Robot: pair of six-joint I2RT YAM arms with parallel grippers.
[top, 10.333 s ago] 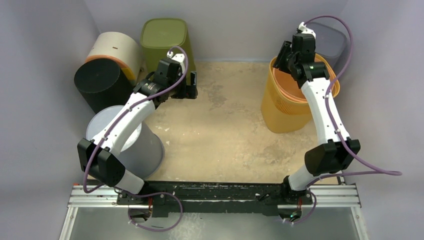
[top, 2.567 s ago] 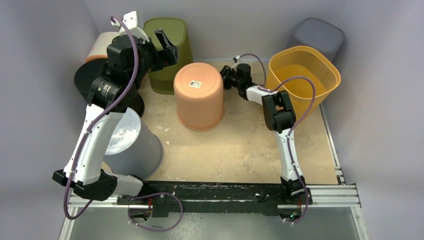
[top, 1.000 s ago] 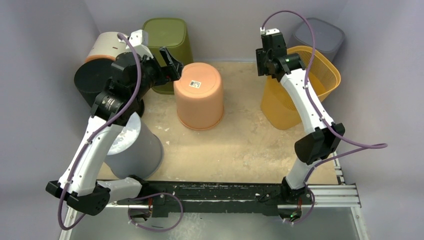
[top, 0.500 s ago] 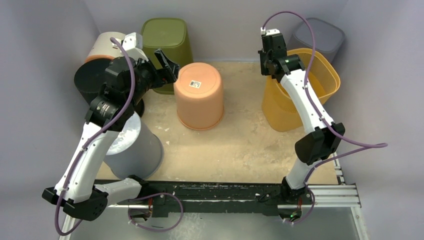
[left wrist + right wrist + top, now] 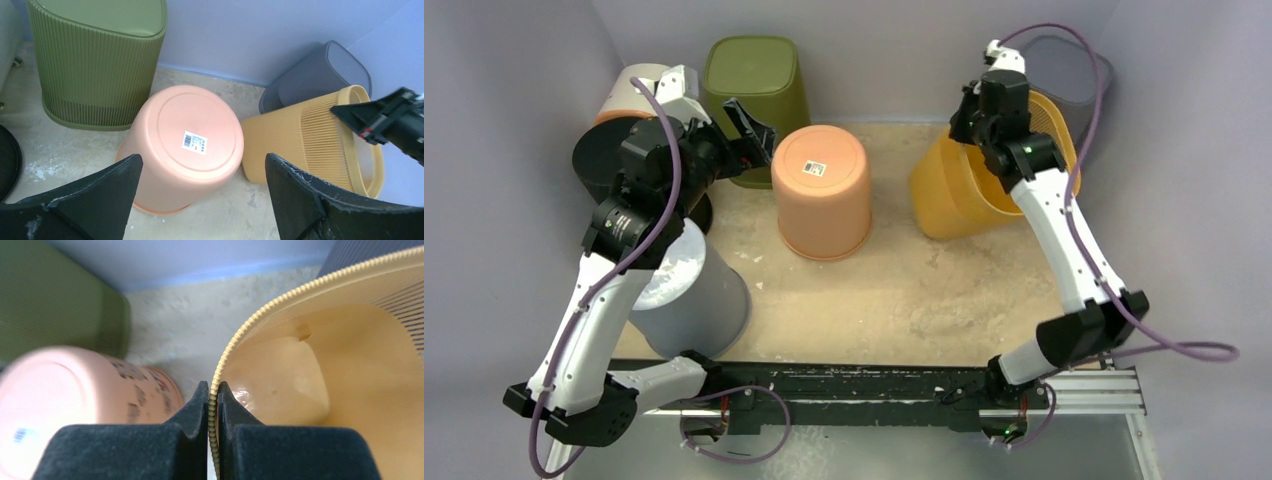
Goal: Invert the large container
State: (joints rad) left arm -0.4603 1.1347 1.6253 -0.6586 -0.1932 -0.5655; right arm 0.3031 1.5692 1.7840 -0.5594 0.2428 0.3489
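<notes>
The large yellow ribbed basket (image 5: 964,190) is tilted on the sandy table at the back right, its base swung toward the centre and its mouth facing right. My right gripper (image 5: 972,110) is shut on its left rim; in the right wrist view the fingers (image 5: 213,390) pinch the beaded rim, with the basket's inside (image 5: 350,390) to the right. My left gripper (image 5: 749,125) is open and empty, raised beside the green bin. In the left wrist view (image 5: 202,160) it looks down on the tilted basket (image 5: 300,145).
An orange bucket (image 5: 822,190) stands upside down at centre back, close to the basket's base. A green bin (image 5: 756,80), a beige bin (image 5: 639,90) and a black bin (image 5: 609,160) stand back left. A grey bucket (image 5: 694,290) is near left, a grey bin (image 5: 1079,65) back right.
My right gripper has lifted the yellow basket's rim and tipped it, swinging its base left toward the orange bucket. My left arm has drawn back slightly to the left.
</notes>
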